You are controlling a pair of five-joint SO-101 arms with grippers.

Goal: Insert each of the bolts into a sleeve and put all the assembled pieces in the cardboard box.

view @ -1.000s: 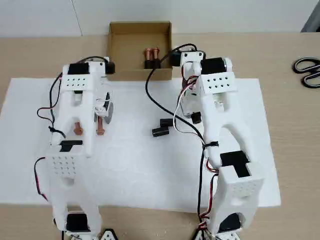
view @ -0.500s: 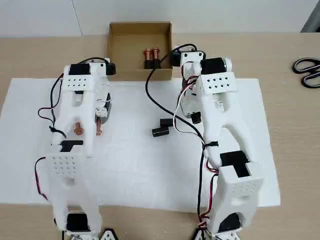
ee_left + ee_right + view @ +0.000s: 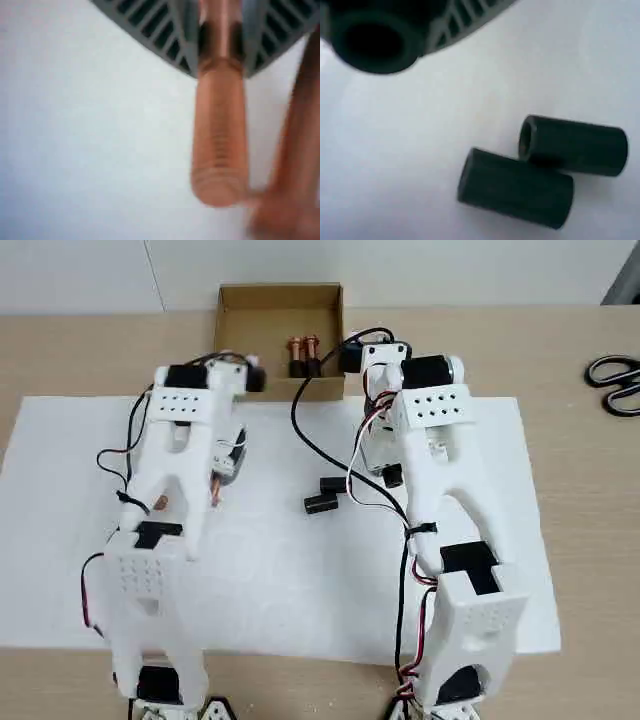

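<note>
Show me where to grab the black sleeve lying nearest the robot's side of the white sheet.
Come straight down and pinch the near sleeve across its round sides, toward the end farther from the other sleeve. It lies flat on the white sheet, and its neighbour crowds one half, so the free half probably has most room.

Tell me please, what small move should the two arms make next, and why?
Probably carry the copper threaded bolt, clamped in the left arm's grey fingers, across toward the black cylindrical sleeve that the right arm holds, and line its tip up with the sleeve's open bore. Both parts are gripped but apart over the white sheet.
</note>
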